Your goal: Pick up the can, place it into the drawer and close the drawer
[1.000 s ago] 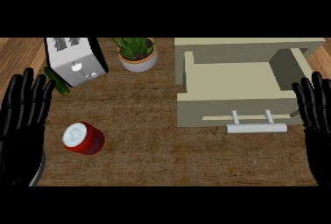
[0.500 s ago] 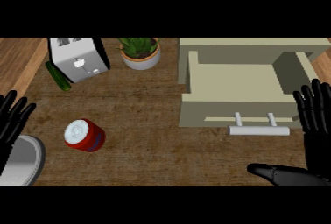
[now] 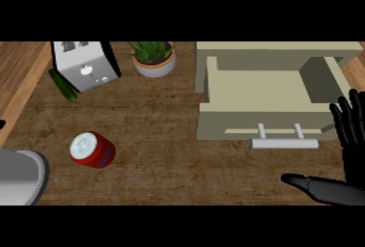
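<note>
The can (image 3: pixel 92 149) sits upright well left of the open drawer (image 3: pixel 267 96), untouched. Right robot hand (image 3: pixel 349 144) is open beside the drawer; left one's out of view. A sloppy grab could tip it rolling.

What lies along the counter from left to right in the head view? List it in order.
Grey rounded object → cucumber → toaster and, nearer, the red can → potted plant → open drawer with its handle → right hand.

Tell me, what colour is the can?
Red, with a white top; the can shows best in the head view.
</note>
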You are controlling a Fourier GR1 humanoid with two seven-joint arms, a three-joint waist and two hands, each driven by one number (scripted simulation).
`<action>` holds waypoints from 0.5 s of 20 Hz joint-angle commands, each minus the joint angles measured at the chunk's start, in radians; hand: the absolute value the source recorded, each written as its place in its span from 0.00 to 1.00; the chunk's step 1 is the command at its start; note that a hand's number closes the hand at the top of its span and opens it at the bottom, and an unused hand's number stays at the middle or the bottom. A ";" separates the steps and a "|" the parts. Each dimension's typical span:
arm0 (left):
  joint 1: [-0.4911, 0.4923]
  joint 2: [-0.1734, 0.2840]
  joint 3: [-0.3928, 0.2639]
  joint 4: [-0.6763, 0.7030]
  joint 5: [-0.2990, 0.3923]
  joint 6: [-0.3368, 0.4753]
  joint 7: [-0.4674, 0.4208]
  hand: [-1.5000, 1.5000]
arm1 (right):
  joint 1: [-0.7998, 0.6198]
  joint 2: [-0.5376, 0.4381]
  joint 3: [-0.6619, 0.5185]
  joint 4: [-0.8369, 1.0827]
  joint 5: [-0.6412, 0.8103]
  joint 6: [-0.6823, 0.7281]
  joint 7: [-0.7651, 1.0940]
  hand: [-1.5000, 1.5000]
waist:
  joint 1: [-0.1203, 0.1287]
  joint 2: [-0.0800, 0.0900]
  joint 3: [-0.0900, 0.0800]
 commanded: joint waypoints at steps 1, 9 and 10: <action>-0.080 -0.004 0.015 0.079 -0.023 -0.009 0.020 0.00 | -0.054 -0.018 -0.042 0.056 -0.027 0.023 0.009 0.00 | -0.003 0.001 0.000; -0.073 -0.053 -0.020 0.073 -0.096 -0.034 0.066 0.00 | 0.041 0.043 0.043 -0.017 0.065 0.011 -0.019 0.00 | -0.004 0.000 0.000; -0.048 -0.090 -0.037 0.150 -0.167 -0.088 -0.031 0.00 | 0.072 0.007 -0.048 -0.019 -0.027 0.061 -0.064 0.00 | -0.006 0.000 0.000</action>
